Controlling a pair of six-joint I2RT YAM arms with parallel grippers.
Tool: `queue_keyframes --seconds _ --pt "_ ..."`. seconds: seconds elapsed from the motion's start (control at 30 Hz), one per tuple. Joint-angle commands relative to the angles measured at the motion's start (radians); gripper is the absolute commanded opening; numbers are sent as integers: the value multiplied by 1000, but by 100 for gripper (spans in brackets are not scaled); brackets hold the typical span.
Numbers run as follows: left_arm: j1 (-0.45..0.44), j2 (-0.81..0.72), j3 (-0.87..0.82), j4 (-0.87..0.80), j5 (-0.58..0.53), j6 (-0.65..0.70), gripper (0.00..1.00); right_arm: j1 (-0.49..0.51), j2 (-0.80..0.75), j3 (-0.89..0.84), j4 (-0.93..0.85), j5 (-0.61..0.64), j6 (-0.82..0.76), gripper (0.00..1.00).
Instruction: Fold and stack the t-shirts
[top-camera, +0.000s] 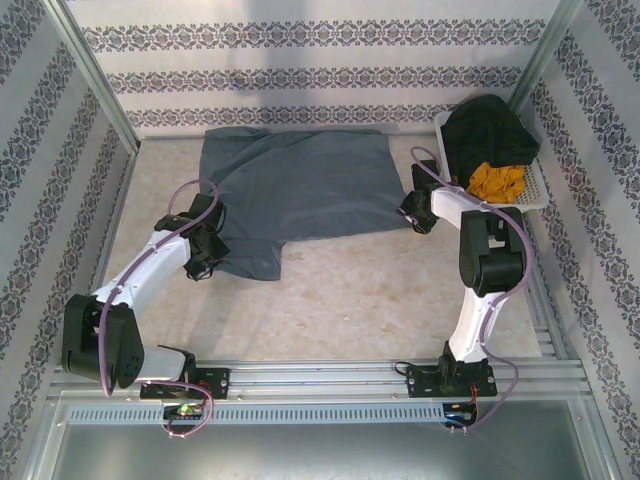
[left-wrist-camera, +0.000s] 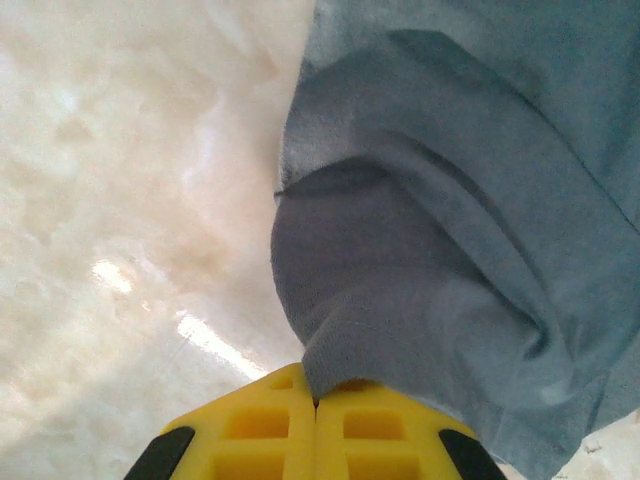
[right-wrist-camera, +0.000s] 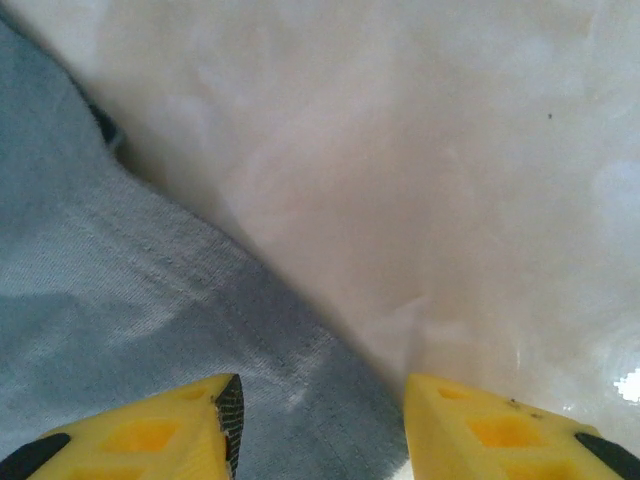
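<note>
We are at the grasping step of the first fold: the slate blue-grey t-shirt (top-camera: 300, 185) lies spread on the far middle of the surface (top-camera: 360, 300). Our left claw (left-wrist-camera: 315, 410) is clenched on a bunch of its near left edge, and our right claw (right-wrist-camera: 320, 405) is released, jaws apart over its stitched right edge. Next, we judge, the right claw must pinch that edge so both can lift together.
</note>
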Motion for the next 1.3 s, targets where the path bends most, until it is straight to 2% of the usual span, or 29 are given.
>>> queue_keyframes --seconds 0.0,0.23,0.33,0.4,0.47,0.53,0.6,0.63,0.87,1.27 --pt "-8 -13 30 -43 -47 -14 0 21 30 51 -94 26 40 46" --pt "1 -8 49 -24 -65 -15 0 40 77 121 -184 42 40 39" --pt "5 -1 62 -23 -71 -11 0 49 110 184 -274 21 41 42" --pt "8 2 67 -19 -72 -11 0 64 119 205 -326 46 45 46" --pt "8 3 68 -12 -70 -13 0 71 130 214 -342 55 44 46" --pt "10 4 71 -9 -74 -14 0 73 147 242 -357 54 33 36" --pt "13 1 72 -6 -79 -12 0 65 150 253 -355 43 21 8" --pt "13 -1 73 -7 -79 -13 0 63 137 246 -352 49 21 0" --pt "15 -83 46 -77 -93 -48 0 52 -30 90 -333 81 -36 0" --pt "6 -377 -70 -315 -104 -233 0 101 -370 -293 -348 107 -120 0"
